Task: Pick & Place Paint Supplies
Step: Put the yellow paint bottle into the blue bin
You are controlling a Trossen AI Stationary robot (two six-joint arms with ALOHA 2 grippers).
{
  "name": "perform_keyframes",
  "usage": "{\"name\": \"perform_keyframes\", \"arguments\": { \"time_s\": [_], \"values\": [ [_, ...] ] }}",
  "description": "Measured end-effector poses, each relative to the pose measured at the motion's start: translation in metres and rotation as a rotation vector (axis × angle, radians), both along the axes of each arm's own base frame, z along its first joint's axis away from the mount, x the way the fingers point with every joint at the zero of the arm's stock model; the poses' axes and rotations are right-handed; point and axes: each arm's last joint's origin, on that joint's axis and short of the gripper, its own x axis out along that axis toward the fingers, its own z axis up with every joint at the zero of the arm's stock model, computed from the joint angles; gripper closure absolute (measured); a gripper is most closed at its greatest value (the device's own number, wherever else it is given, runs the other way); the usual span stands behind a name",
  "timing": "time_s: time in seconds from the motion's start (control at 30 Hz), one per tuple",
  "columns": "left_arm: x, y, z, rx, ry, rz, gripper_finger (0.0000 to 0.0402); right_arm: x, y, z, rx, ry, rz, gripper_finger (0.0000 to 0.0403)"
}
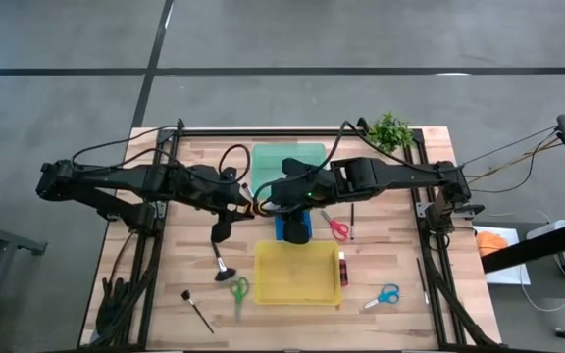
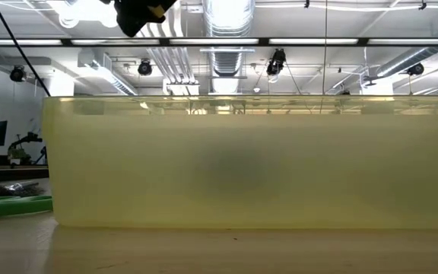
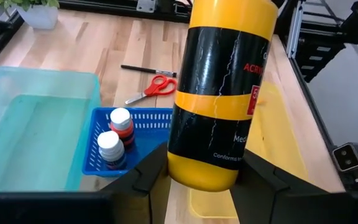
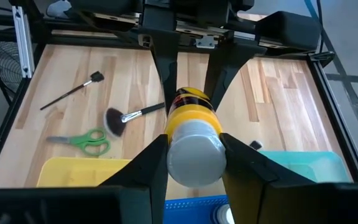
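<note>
The left gripper (image 3: 197,177) pinches the lower body of a large yellow-and-black paint bottle with a silver-white cap (image 3: 219,93), holding it in the air above the middle of the wooden tabletop (image 1: 194,245). The right gripper (image 4: 194,165) meets it from the other side, its fingers (image 4: 148,165) set against the capped end of the same bottle, so both arms grip it at once. Below them sits a small blue plastic basket (image 3: 143,121) with two little white-capped paint bottles (image 3: 117,140) standing in it, beside a translucent green tray (image 3: 36,124) and next to a yellow tray (image 1: 297,272). Red-handled scissors (image 3: 154,88) and a thin black-handled brush (image 3: 145,68) lie just beyond the basket. Farther out on the tabletop lie green-handled scissors (image 4: 82,140), a fluffy-headed brush (image 4: 126,116), a small black brush (image 4: 73,90) and blue-handled scissors (image 1: 385,295).
</note>
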Motion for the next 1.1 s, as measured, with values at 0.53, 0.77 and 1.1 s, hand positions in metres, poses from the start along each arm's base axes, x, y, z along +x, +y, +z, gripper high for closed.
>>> {"name": "perform_keyframes", "arguments": {
  "time_s": [0.53, 0.77, 1.1],
  "values": [
    [-0.019, 0.002, -0.015, 0.068, 0.230, -0.016, 0.0089, -0.010, -0.003, -0.009, 0.012, 0.133, -0.031, 0.0290],
    [-0.028, 0.004, -0.020, 0.114, 0.323, 0.031, 0.0075, -0.015, -0.011, -0.029, 0.090, 0.299, -0.065, 0.0290],
    [-0.030, 0.006, -0.022, 0.102, 0.354, 0.139, 0.0075, -0.014, -0.026, -0.079, 0.185, 0.457, -0.229, 0.0290]
  ]
}}
